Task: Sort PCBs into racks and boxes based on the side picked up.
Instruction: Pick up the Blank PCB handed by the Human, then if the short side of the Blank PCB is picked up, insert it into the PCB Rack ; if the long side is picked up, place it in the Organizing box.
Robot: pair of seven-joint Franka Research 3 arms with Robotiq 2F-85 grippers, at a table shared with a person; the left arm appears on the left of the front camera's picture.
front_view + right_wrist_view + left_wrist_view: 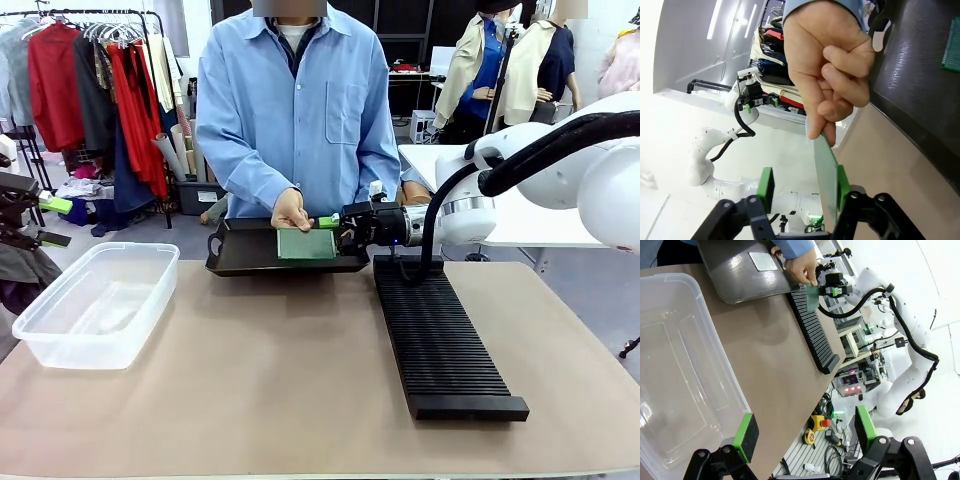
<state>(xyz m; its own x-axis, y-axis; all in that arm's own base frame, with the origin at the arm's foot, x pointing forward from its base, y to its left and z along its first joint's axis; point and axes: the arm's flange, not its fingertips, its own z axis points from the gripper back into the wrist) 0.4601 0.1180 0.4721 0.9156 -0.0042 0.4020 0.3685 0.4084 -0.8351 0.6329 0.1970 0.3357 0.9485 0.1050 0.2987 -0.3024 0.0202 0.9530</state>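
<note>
While a person's hand (pixel 291 210) pinched its top edge, a green PCB (pixel 307 243) hung upright in the air just beyond the far end of the long black slotted rack (pixel 440 340), toward the robot's left of it. The right gripper (pixel 335 235) had reached in level from the rack's side, with one finger on each face of the board. Seen from the right wrist, the PCB sat edge-on against one green pad (pixel 841 182), and a clear gap showed before the other pad, so the jaws were partly open and not yet clamped. Beneath the board, the person held a shallow black tray (pixel 225 262) up off the table near the rack's far end, and a second PCB (pixel 951 45) lay flat in it. Well to the left of the rack stood a clear plastic tub (pixel 100 300). The left gripper (pixel 805 432) hung over the tub's rim, its jaws wide apart and holding nothing.
</note>
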